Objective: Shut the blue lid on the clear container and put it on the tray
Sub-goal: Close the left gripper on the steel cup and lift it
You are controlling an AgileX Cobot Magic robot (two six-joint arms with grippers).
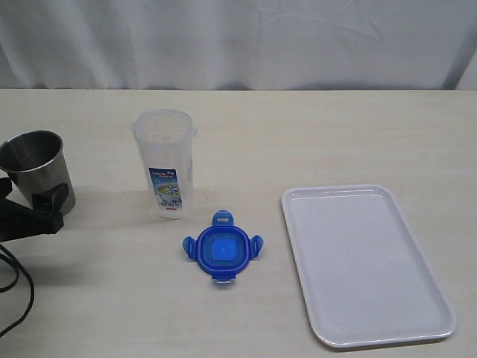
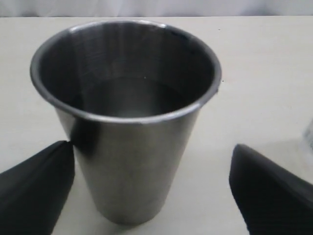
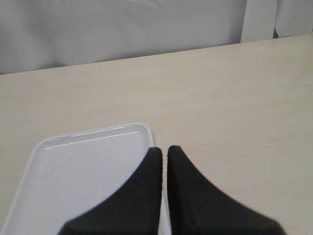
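Our left gripper (image 2: pixel 151 147) has its jaws wide apart on either side of the steel cup (image 2: pixel 124 122), not clamped on it. Our right gripper (image 3: pixel 164 149) has its jaws pressed nearly together on nothing, clear of the tray (image 3: pixel 73 181). In the exterior view, the clear container (image 1: pixel 164 164) stands upright and uncapped at three o'clock from the cup. The blue lid (image 1: pixel 222 250) lies flat on the table (image 1: pixel 335 134) at five o'clock from the container, and the tray is at the lid's three o'clock.

Soft even light, faint shadows
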